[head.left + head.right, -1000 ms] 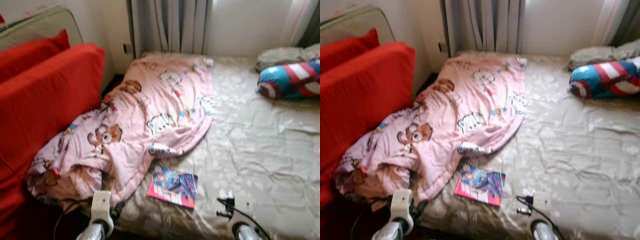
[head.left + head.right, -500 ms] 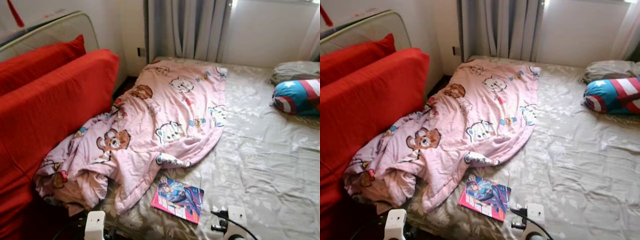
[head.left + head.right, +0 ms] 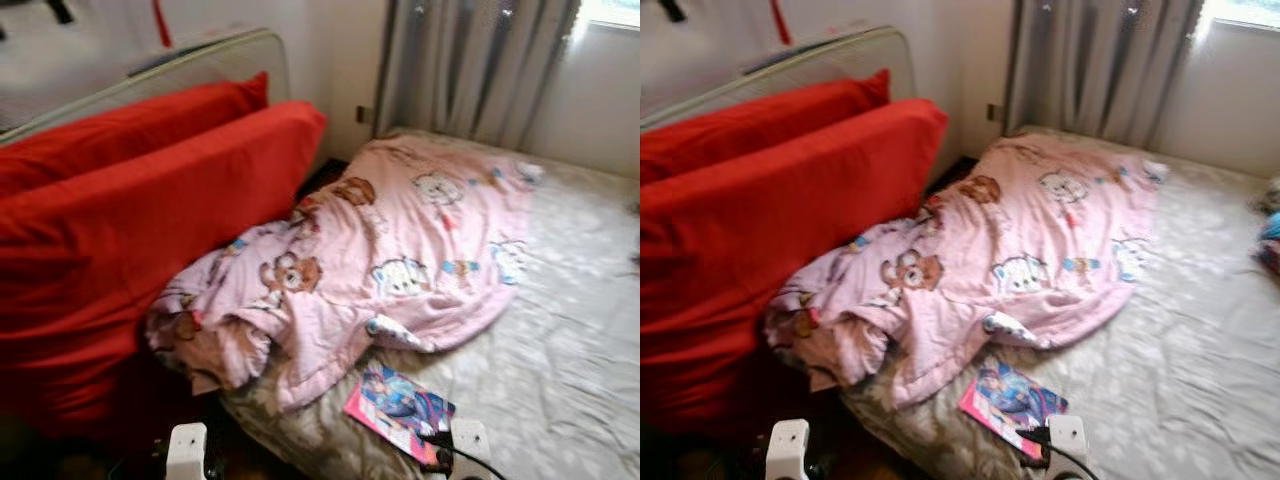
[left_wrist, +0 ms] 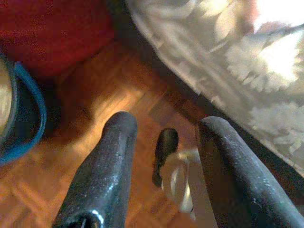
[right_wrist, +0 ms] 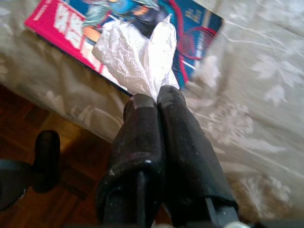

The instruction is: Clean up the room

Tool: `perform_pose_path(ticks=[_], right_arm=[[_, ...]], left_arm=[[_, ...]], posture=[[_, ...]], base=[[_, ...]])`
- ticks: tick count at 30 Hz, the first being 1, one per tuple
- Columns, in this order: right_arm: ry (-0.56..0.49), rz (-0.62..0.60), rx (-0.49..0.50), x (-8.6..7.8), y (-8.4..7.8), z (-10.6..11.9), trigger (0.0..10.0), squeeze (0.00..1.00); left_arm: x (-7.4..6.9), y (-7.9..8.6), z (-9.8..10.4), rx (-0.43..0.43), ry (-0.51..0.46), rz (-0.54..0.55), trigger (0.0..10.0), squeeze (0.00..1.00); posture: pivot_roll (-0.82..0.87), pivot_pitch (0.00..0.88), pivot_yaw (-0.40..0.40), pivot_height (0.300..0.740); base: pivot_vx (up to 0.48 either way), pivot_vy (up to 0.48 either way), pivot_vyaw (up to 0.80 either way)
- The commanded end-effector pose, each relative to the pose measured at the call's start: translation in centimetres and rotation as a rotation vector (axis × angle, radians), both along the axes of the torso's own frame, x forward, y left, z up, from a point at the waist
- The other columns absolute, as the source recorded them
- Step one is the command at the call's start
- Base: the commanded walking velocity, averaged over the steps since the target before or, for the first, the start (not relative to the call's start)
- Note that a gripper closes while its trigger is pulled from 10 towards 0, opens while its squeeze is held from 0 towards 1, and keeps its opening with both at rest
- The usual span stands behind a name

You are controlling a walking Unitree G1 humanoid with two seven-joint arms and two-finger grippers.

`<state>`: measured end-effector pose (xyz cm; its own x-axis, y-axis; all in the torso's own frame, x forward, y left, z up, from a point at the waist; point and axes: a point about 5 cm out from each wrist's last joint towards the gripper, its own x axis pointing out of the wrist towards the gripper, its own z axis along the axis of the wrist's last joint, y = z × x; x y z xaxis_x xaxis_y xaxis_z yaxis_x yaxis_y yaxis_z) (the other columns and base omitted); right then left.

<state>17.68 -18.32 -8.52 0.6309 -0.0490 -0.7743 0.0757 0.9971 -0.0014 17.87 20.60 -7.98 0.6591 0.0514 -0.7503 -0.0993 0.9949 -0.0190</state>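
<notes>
carry the paper scrap off to a bin

left gripper [image 4: 164,142] hangs over the floor, fingers open and holding nothing. right gripper [image 5: 154,102] pinches a crumpled white paper [image 5: 135,54] above the comic book [image 3: 398,410] on the bed [image 3: 560,340]; keep the fingers squeezed tight.

Blanket [image 3: 400,260] and magazine [image 3: 398,410] on bed [image 3: 570,340]

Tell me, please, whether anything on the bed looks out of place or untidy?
Yes: the pink cartoon blanket lies crumpled, spilling off the bed's edge toward the red cushions, and a comic book sits askew near the mattress corner.
</notes>
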Motion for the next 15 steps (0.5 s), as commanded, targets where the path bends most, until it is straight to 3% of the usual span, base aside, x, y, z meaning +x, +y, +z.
perform_pose_path(ticks=[1,14,15], right_arm=[[0.010,0.002,0.013,0.07,0.55,-0.07,10.0,0.00],[0.043,-0.017,0.020,-0.79,0.66,-0.50,10.0,0.00],[0.049,-0.023,0.021,-0.86,0.65,-0.54,10.0,0.00]], left_arm=[[-0.59,0.47,-0.23,0.010,0.026,0.003,10.0,0.00],[-0.01,0.25,0.02,0.010,0.007,-0.017,10.0,0.00],[-0.02,0.28,0.03,0.009,0.006,-0.017,10.0,0.00]], posture=[[-0.01,0.000,-0.009,0.740],[-0.01,0.006,0.002,0.740],[-0.01,0.006,0.002,0.740]], base=[[0.000,0.000,0.80],[0.000,0.000,0.80],[0.000,0.000,0.00]])
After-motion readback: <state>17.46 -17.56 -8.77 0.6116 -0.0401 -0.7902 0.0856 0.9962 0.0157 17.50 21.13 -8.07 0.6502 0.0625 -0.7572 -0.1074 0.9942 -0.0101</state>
